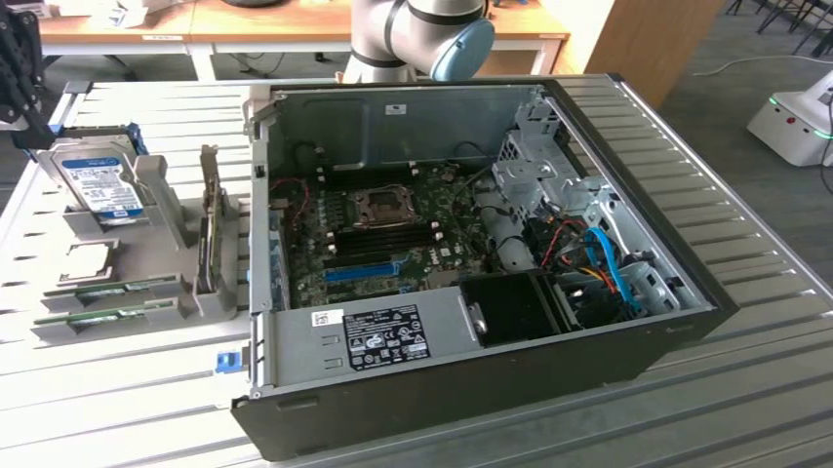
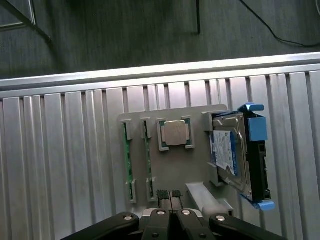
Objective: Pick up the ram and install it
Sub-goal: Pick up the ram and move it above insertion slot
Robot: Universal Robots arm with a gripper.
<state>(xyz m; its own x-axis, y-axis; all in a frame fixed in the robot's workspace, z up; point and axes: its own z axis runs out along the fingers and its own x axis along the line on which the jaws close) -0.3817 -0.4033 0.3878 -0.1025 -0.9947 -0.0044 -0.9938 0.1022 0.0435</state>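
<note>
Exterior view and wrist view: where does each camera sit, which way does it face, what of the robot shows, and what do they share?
Exterior view: off the arm, raised, looking down into the open black computer case on the slatted metal table; the arm's grey and blue joint shows beyond the case.
Wrist view: on the wrist, looking down past the shut gripper onto the flat grey parts holder.
Shared: the holder, its two thin green ram sticks, the blue-labelled silver hard drive, the table.
</note>
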